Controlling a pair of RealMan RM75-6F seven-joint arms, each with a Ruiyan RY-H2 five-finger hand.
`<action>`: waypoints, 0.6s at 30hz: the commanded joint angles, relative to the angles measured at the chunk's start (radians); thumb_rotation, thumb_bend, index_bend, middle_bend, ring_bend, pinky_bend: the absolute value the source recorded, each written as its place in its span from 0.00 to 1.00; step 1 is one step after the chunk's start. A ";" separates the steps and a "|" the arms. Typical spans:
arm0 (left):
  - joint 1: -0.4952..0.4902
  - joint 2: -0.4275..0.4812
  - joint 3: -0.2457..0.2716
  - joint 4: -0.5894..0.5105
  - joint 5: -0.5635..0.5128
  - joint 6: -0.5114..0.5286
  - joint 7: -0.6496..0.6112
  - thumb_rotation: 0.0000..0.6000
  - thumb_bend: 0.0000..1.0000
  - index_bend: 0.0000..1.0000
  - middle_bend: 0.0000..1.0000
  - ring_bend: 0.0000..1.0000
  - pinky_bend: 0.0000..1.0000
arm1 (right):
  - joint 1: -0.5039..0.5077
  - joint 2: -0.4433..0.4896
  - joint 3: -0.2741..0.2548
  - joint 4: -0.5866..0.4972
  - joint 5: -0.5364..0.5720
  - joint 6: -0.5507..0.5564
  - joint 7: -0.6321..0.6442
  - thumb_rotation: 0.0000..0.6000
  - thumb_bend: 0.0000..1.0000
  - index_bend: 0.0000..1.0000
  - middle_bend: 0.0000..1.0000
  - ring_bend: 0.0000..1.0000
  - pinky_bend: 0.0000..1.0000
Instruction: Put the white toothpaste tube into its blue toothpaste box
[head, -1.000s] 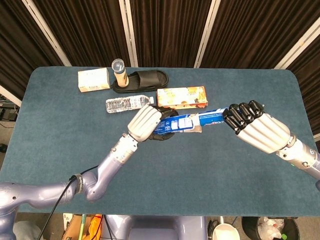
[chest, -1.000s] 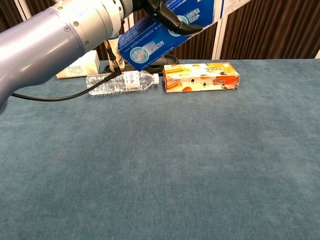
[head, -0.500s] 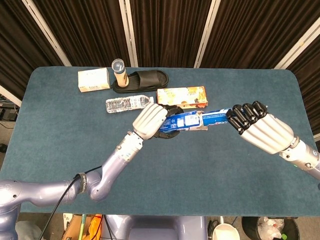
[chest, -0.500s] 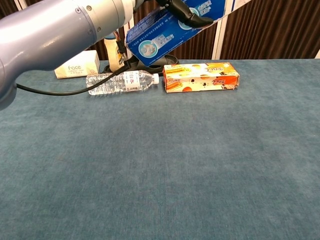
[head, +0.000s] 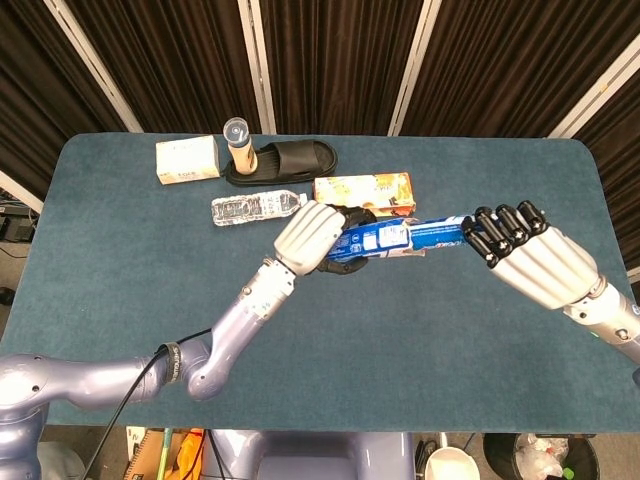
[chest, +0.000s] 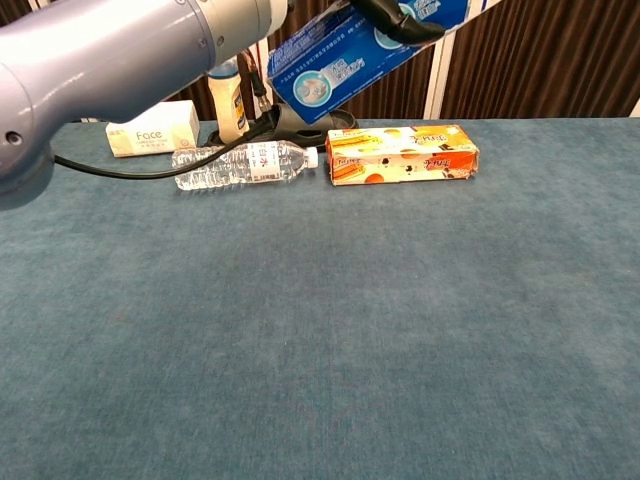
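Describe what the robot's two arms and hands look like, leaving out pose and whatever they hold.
Both arms are smooth, rounded lavender-grey metal. The left hand and right hand have pale silver ribbed backs with black fingers. A black cable and black band run along the left arm.

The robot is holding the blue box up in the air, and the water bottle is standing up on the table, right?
Not quite. The water bottle is lying on its side, not standing; the chest view shows it clearly. The rest is right: the left hand holds the blue box up above the table.
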 joint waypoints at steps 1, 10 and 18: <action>-0.005 -0.007 -0.002 0.007 -0.003 0.007 0.001 1.00 0.43 0.48 0.59 0.57 0.63 | -0.002 -0.003 0.006 -0.002 0.008 0.007 0.000 1.00 0.59 0.34 0.63 0.48 0.43; -0.022 -0.027 -0.012 0.028 -0.016 0.019 0.004 1.00 0.43 0.48 0.59 0.57 0.63 | -0.007 -0.007 0.018 -0.002 0.022 0.025 0.004 1.00 0.56 0.24 0.58 0.44 0.38; -0.042 -0.041 -0.021 0.040 -0.022 0.025 0.011 1.00 0.43 0.48 0.59 0.57 0.63 | -0.005 -0.006 0.026 -0.009 0.029 0.032 0.009 1.00 0.56 0.23 0.58 0.44 0.37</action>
